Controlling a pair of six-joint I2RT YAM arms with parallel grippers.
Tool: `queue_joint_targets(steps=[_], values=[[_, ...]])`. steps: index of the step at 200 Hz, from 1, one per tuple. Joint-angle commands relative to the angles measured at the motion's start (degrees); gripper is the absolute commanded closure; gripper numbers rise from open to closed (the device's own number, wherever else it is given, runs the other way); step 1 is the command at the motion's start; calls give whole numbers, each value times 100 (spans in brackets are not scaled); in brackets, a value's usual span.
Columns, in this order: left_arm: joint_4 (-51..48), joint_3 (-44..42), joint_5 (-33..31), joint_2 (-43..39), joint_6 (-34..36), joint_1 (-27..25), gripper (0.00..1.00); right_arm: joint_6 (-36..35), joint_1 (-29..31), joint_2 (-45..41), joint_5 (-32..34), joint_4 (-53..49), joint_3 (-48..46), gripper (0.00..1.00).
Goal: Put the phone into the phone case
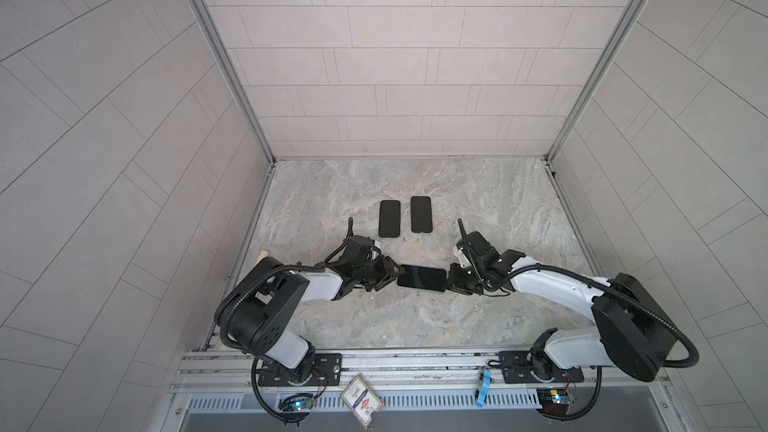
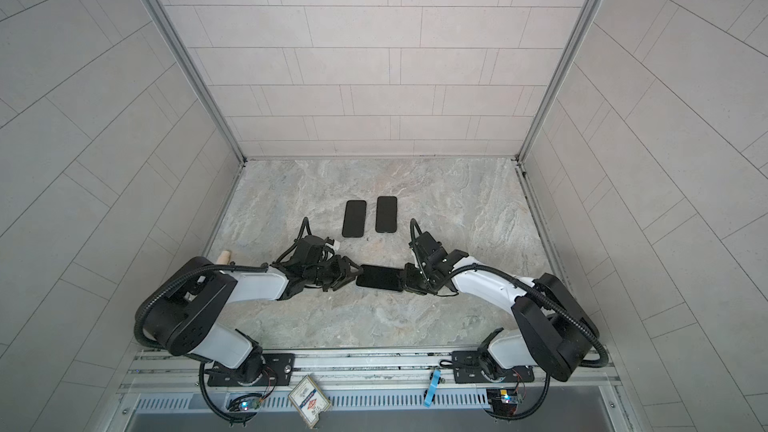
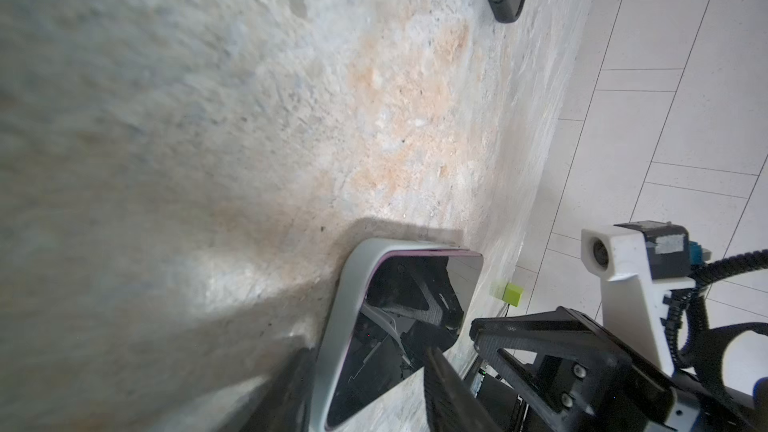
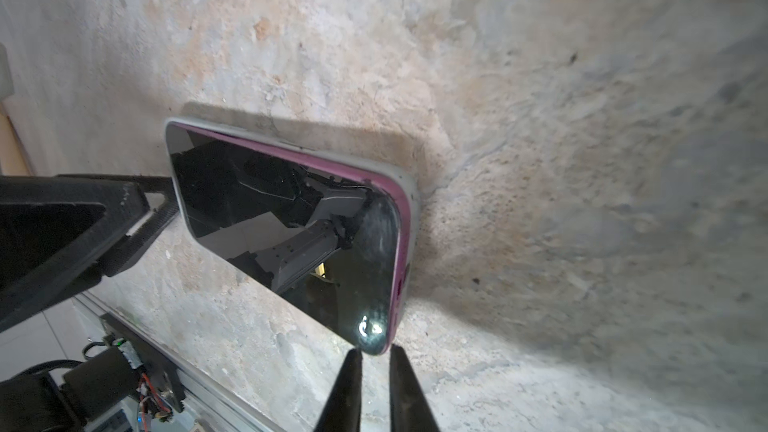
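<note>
Pink-edged black phone in grey phone case: left gripper, 9 o'clock, half-open; right gripper, 3 o'clock, narrow (grip unclear).

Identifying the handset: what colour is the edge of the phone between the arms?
The phone edge is pinkish purple; best in right wrist view.

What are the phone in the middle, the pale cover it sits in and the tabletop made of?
Phone: glass front, glossy black, with sharp reflections; its pink edge could be metal or plastic. Cover: pale grey, matt, probably soft plastic or rubber. Tabletop: mottled grey-beige, stone-like, perhaps only a printed look.
</note>
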Motion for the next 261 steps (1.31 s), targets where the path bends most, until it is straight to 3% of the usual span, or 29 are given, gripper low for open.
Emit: queue_joint_targets(steps=[1,154,261], values=[[191,-71,78,-28,-104,-29,50,94,75,120,129,156,-34,86],[770,-140,101,355,-349,-165,51,367,347,667,297,385,19,92],[1004,-176,130,637,-362,-222,52,449,603,1349,457,381,373,90]])
